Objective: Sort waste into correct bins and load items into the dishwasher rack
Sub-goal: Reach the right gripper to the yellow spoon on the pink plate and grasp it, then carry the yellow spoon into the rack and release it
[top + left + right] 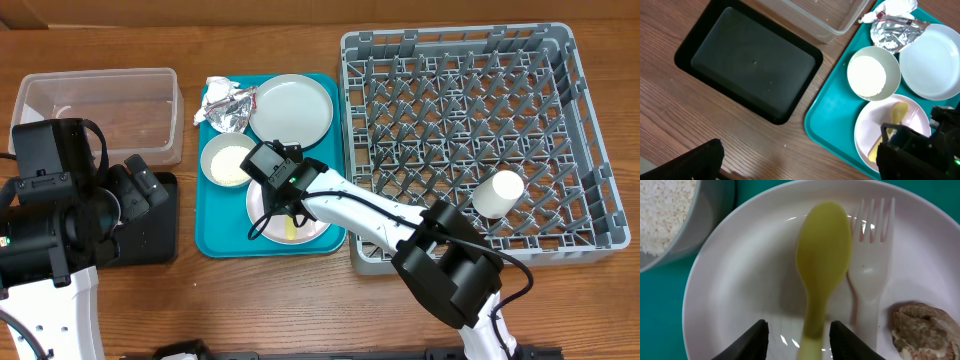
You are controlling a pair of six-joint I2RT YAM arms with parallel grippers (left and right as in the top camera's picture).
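Dishwasher rack (455, 40) at table right, white cup (497, 192) in its front-right area. To its left, teal tray (215, 225) carries pale grey plate (292, 108), whitish-pink plate (740, 290), small grey bowl (894, 75) of white rice (866, 76), and foil wrapper (232, 108) against napkin (897, 6); clear tub (100, 75) and black tray (747, 65) sit further left. Left gripper (148, 188) hangs over the black tray, fingers spread, empty; right gripper (797, 335) is low over the pink plate, jaws apart astride the yellow spoon (822, 245) handle, not clamped, with white fork (872, 265) just beside and brown morsel (922, 325) near the fork.
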